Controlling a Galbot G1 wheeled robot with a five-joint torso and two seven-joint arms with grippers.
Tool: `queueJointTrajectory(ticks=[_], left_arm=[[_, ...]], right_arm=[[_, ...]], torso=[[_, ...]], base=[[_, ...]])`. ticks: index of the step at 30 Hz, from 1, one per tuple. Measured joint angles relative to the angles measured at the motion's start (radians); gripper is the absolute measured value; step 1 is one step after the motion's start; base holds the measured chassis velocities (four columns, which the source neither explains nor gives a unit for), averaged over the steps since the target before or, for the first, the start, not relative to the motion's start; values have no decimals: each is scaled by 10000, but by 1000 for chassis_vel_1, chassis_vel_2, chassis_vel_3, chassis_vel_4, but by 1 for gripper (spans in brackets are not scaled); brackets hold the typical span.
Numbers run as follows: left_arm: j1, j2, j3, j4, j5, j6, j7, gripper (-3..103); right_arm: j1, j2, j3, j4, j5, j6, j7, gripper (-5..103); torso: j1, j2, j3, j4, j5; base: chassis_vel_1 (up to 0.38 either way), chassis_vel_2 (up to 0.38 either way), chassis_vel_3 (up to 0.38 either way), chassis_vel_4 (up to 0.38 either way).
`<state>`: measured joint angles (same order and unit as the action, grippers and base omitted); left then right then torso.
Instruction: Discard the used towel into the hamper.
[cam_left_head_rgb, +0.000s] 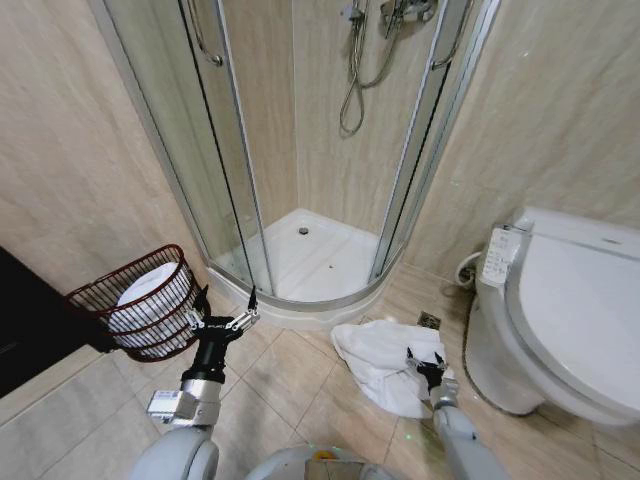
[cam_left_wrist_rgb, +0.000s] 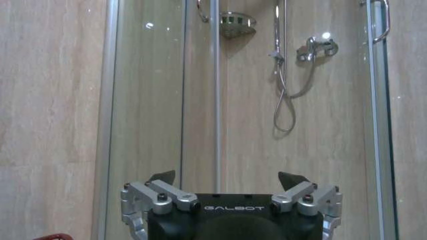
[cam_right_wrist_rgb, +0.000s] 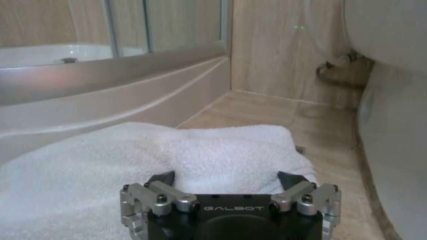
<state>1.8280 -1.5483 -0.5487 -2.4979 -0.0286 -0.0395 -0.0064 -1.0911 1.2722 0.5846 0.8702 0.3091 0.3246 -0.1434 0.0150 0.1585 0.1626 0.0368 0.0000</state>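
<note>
The used towel (cam_left_head_rgb: 375, 360) is white and lies crumpled on the tiled floor between the shower base and the toilet. My right gripper (cam_left_head_rgb: 427, 362) is low at the towel's right edge, open, with its fingers spread just above the cloth (cam_right_wrist_rgb: 200, 155); in the right wrist view the right gripper (cam_right_wrist_rgb: 227, 176) holds nothing. The hamper (cam_left_head_rgb: 95, 292), a dark red-brown wire basket, stands on the floor at the left with white cloth inside it. My left gripper (cam_left_head_rgb: 226, 302) is raised just right of the hamper, open and empty, and the left gripper (cam_left_wrist_rgb: 227, 177) faces the shower glass.
A corner shower cabin (cam_left_head_rgb: 310, 150) with glass doors and a raised white base fills the middle. A white toilet (cam_left_head_rgb: 570, 310) stands at the right, close to the towel. A dark cabinet (cam_left_head_rgb: 25, 320) is at the far left behind the hamper. Bare floor tiles lie between towel and hamper.
</note>
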Motion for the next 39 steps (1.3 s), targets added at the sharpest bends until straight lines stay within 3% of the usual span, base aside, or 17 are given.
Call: queueJointTrajectory(ticks=[4,11,15,26,31,39], left_arm=[[1,0,0,0,-1,0,0,100],[0,0,0,0,0,0,0,100],[0,0,0,0,0,0,0,100],[0,0,0,0,0,0,0,100],[0,0,0,0,0,0,0,100],[0,0,0,0,0,0,0,100]], right_arm=[[194,-41,-1,-405,88,240,-331,99],[249,-36,-13,-643,192,539,-577,77],[209,-25,-17,-627,193,590,-579,73],[96,-37,-20,-634,178,779,-581,37],[65,-21,-15,-615,173,792,-575,29],[-24,5,15,-534,165,819,-560,7]], torso=[[1,5,3,0,0],[3,15,9,0,-1],[4,17,11,0,0],[7,24,16,-1,0],[7,26,18,-1,0],[8,28,19,-1,0]], base=[[0,0,0,0],[0,0,0,0],[0,0,0,0],[0,0,0,0],[0,0,0,0],[0,0,0,0]])
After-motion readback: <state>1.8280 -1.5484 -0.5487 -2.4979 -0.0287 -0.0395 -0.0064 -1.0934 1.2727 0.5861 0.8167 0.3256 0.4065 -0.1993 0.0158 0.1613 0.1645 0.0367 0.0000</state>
